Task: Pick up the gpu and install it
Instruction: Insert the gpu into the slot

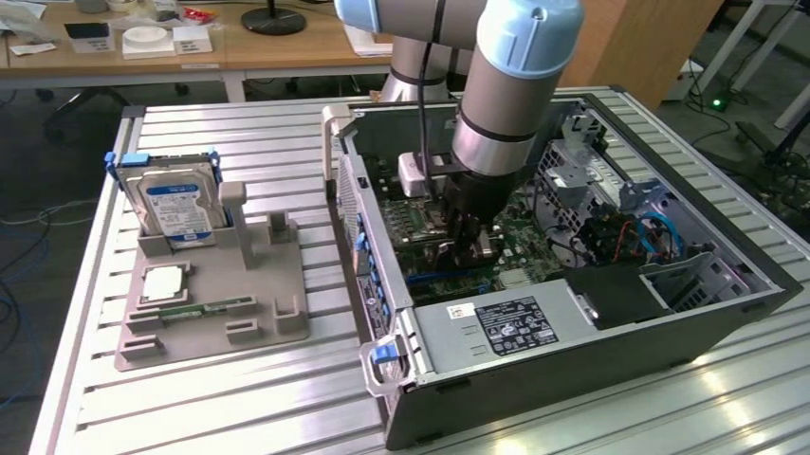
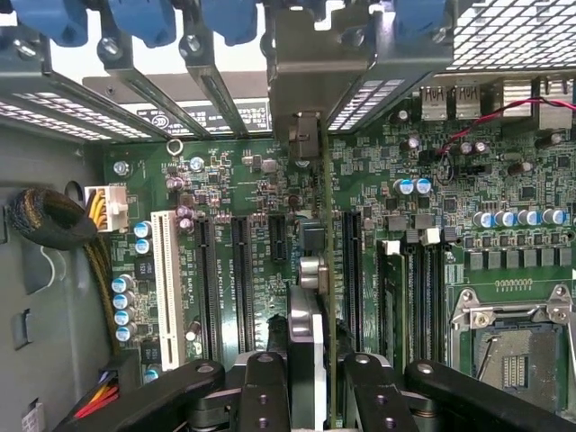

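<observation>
Edgewise, the thin flat gpu (image 2: 308, 326) sits clamped in the black gripper (image 2: 311, 376).

i was looking into a robotics lab: the arm (image 1: 506, 104) hung over a slatted aluminium workbench (image 1: 228, 398) with an opened computer case (image 1: 608, 370) and a grey parts fixture (image 1: 253, 284), and cluttered wooden desks (image 1: 303, 52) ran behind.

gripper (image 2: 306, 389) is clamping the gpu (image 2: 306, 333) edge-on between its black fingers (image 2: 261, 387) | gpu is standing upright over the motherboard (image 2: 234, 189), among the black slots (image 2: 241, 270) | its far end is pointing toward the blue latches (image 2: 144, 18) | CPU socket (image 2: 517, 346) is sitting open
</observation>
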Controlling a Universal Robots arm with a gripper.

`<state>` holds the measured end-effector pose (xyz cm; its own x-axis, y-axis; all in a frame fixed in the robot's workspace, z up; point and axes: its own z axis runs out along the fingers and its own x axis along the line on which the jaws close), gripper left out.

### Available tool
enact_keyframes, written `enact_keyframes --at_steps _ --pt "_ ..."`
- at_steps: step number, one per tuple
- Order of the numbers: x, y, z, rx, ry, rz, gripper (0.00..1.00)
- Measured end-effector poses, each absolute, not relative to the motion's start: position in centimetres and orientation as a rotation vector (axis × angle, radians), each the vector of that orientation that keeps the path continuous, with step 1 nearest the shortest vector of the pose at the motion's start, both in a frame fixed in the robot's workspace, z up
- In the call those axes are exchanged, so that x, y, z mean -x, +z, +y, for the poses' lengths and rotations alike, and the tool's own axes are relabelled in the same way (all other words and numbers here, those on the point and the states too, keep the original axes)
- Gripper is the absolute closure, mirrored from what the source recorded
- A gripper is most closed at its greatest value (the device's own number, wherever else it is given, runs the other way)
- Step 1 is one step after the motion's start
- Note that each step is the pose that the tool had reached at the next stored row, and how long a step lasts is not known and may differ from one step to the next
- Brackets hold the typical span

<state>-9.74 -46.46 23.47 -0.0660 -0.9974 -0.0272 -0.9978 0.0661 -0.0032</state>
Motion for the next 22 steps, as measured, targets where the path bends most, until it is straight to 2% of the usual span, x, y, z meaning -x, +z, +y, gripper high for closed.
enact_keyframes --at_steps 22 --pt "10.08 23.41 -46.11 2.121 0.025 2.287 0.72"
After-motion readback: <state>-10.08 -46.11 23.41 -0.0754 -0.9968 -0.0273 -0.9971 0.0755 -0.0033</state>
